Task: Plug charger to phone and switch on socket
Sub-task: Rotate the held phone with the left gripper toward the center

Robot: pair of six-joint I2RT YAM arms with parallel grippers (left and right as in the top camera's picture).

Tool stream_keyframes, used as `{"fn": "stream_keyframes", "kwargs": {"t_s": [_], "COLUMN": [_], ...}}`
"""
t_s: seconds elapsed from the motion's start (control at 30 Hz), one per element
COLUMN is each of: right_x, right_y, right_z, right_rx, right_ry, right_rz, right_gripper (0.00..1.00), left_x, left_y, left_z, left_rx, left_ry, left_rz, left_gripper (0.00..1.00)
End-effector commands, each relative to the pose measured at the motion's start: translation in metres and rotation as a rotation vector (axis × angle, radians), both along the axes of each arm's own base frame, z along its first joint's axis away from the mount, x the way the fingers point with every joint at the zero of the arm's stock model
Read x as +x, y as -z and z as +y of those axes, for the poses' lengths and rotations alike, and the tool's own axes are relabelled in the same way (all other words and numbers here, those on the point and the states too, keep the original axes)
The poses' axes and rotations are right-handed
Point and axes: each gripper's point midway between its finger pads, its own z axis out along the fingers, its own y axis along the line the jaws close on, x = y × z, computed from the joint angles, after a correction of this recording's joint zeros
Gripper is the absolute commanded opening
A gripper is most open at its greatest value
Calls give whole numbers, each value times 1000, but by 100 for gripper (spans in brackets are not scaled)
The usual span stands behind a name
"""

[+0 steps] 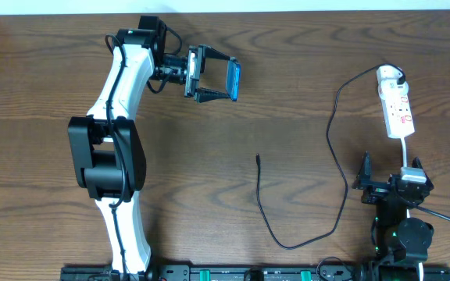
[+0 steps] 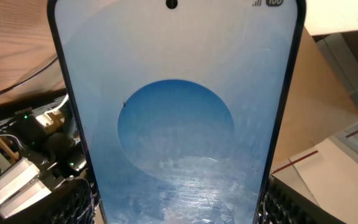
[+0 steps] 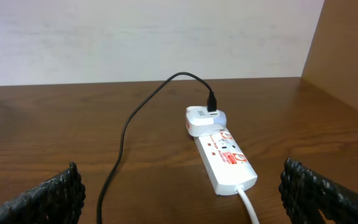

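Overhead view: the left gripper (image 1: 226, 78) is clamped on the edges of the Galaxy phone (image 2: 176, 124), held on edge toward the middle of the table's top edge with its blue screen lit. The charger (image 3: 123, 134) is already seated in a white adapter (image 3: 205, 118) on the socket (image 3: 225, 158) at far right, but its plug tip (image 1: 258, 159) lies loose mid-table, well apart from the phone. The right gripper (image 3: 179, 193) sits wide open and empty near the socket, so plugging in and, seemingly, switching on both remain.
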Motion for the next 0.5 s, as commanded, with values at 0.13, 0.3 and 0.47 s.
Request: {"fn": "stream_keyframes", "kwargs": {"t_s": [0.13,0.3,0.47], "right_x": [0,0,0], "right_y": [0,0,0], "right_z": [2,2,2], "right_rx": [-15,-15,-15], "right_ry": [-7,-8,-8], "right_rz": [0,0,0], "right_gripper": [99,99,99], "left_x": [1,3,8], "left_y": [-23,-4,24], "left_z": [1,6,17], "left_rx": [8,117,295], "left_ry": [-5,-16,-30], "left_rz": [-63,-72,-96], "left_gripper": [7,7,7]}}
